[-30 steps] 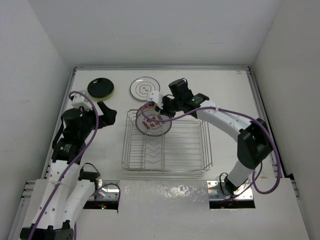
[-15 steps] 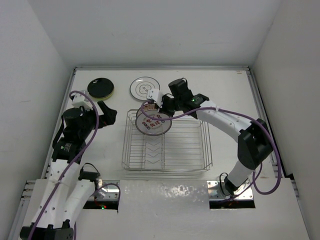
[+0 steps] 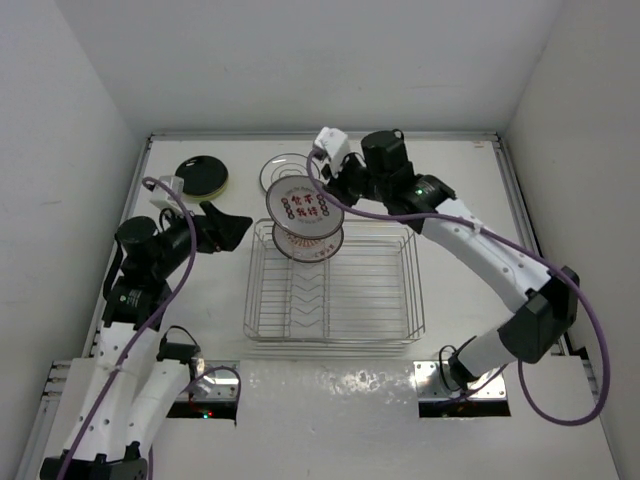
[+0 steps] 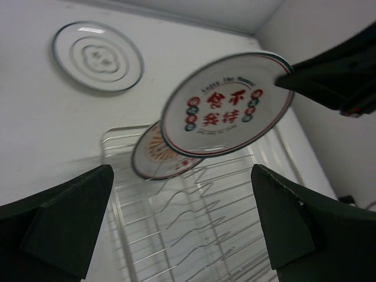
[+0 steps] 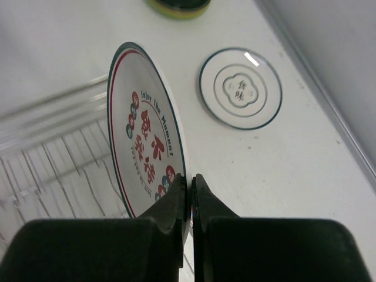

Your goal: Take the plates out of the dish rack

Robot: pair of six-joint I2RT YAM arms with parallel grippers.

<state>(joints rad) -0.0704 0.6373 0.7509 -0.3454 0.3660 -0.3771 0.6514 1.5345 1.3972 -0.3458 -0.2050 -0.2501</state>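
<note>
My right gripper (image 3: 338, 187) (image 5: 189, 179) is shut on the rim of a white plate with red characters and a teal edge (image 3: 300, 206) (image 4: 226, 106) (image 5: 144, 154). It holds the plate up above the far left end of the silver wire dish rack (image 3: 335, 295) (image 4: 194, 235) (image 5: 47, 147). A white plate with a red-orange pattern (image 3: 312, 244) (image 4: 154, 160) still stands in the rack beneath it. My left gripper (image 3: 226, 226) (image 4: 182, 171) is open and empty, left of the rack.
A white plate with grey rings (image 3: 280, 170) (image 4: 97, 56) (image 5: 239, 88) lies on the table behind the rack. A black plate stacked on a lime green one (image 3: 201, 176) (image 5: 179, 4) lies at the back left. Walls enclose the table.
My right gripper has lifted the red-character plate out of the rack, up and toward the back. My left gripper has shifted slightly right.
</note>
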